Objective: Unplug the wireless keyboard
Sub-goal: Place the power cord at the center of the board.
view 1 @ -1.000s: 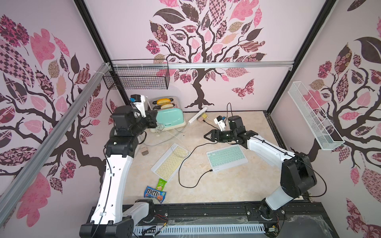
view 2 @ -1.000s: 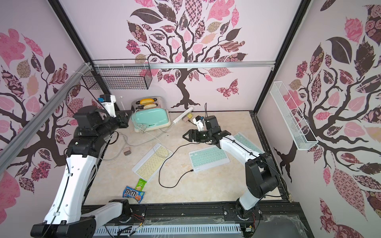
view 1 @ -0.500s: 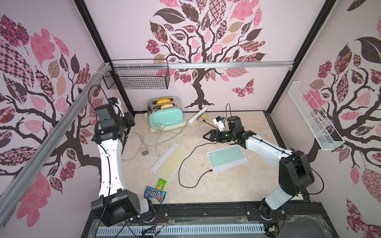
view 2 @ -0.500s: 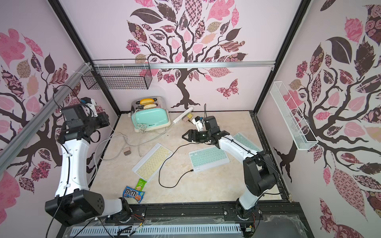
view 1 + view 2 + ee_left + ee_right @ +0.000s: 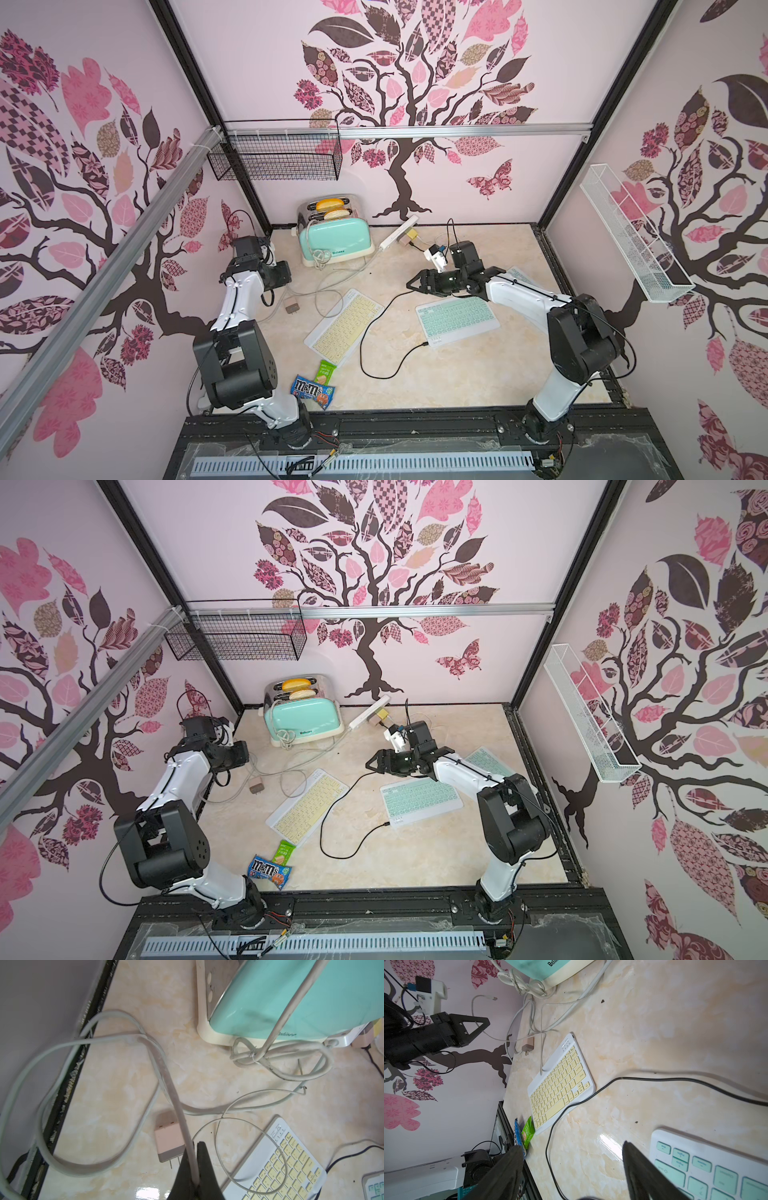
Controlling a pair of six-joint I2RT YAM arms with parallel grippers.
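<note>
Left arm has pulled back from the mint-green toaster [image 5: 334,241] toward the side wall and folded low, its left fingers [image 5: 204,1159] clamped on the thin white charging cable [image 5: 172,1095], whose plug end hangs free in the air. The white-and-yellow wireless keyboard [image 5: 345,326] lies mid-surface as before, a loop of that cable draped over its corner. The right fingers [image 5: 639,1167], spread wide and barely shifted, hover over the black cable [image 5: 654,1078] running to the edge of the mint-keyed white keyboard [image 5: 457,320] beside them
</note>
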